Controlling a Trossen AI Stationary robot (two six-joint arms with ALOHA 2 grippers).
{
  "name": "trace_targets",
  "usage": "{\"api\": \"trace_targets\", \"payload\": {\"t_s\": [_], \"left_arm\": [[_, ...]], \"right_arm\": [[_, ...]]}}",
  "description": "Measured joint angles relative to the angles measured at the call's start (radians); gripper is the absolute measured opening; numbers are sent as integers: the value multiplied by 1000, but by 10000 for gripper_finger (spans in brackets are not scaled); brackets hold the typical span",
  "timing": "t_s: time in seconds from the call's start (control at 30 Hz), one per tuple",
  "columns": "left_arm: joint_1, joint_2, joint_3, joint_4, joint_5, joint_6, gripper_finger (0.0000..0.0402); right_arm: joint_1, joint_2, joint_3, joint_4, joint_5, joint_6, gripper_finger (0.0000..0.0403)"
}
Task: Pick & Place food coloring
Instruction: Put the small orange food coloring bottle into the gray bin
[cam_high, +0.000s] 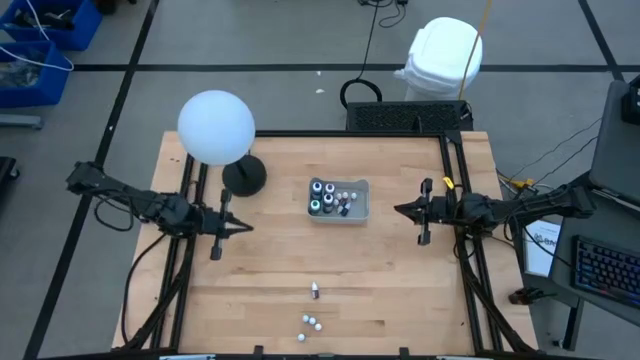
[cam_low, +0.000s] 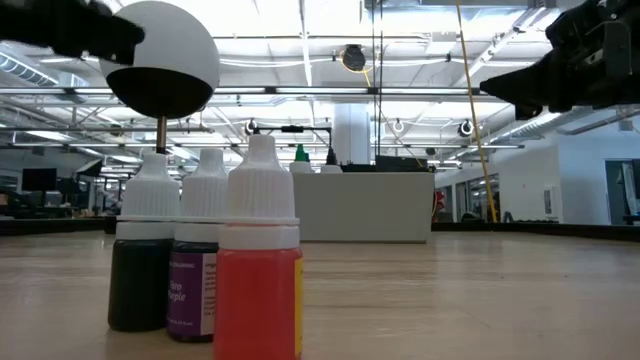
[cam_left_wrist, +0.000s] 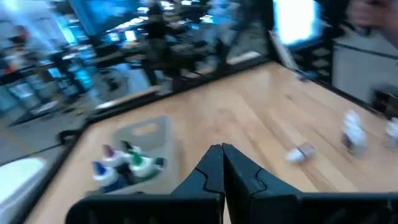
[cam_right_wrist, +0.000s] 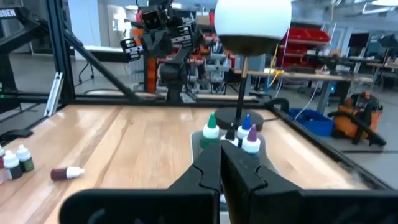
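- A wooden table (cam_high: 260, 290) stands in a large workshop hall with bright ceiling lights; a lamp with a white globe (cam_high: 216, 127) sits toward 10 o'clock of the table's middle.
- The grey tray (cam_high: 361, 207) lies near the table centre, holding several food coloring bottles (cam_high: 330, 197) with white caps and coloured tips, packed upright and close together.
- More bottles are loose toward 6 o'clock: 1 lying bottle (cam_high: 315, 290) on its side, and 4 standing bottles (cam_high: 311, 322), 3 of them in a tight cluster, nearer the table's edge.
- The left gripper (cam_high: 246, 228) hovers at 9 o'clock of the tray, fingers pressed together, empty.
- The right gripper (cam_high: 400, 210) hovers at 3 o'clock of the tray, likewise pinched closed on nothing.
- Judged by look, each bottle is a small light plastic dropper: stiff enough to pinch, smooth-sided, easy to topple or roll.
- The best hold is probably across the round body just under the cap, where the shoulder would stop slipping.
- The lying bottle would likely roll under a poor pinch; the clustered 3 leave little finger room.
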Motion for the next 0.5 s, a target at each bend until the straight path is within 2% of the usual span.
{"api": "trace_targets", "payload": {"t_s": [0.23, 0.4, 0.5], "left_arm": [[129, -64, -77, 2, 240, 27, 1], [284, -67, -99, -1, 435, 35, 1], [352, -67, -133, 39, 546, 18, 2]], "right_arm": [[0, 19, 0, -6, -1, 1, 0], [0, 31, 0, -14, -100, -18, 0], [0, 38, 0, 0, -104, -26, 0]]}}
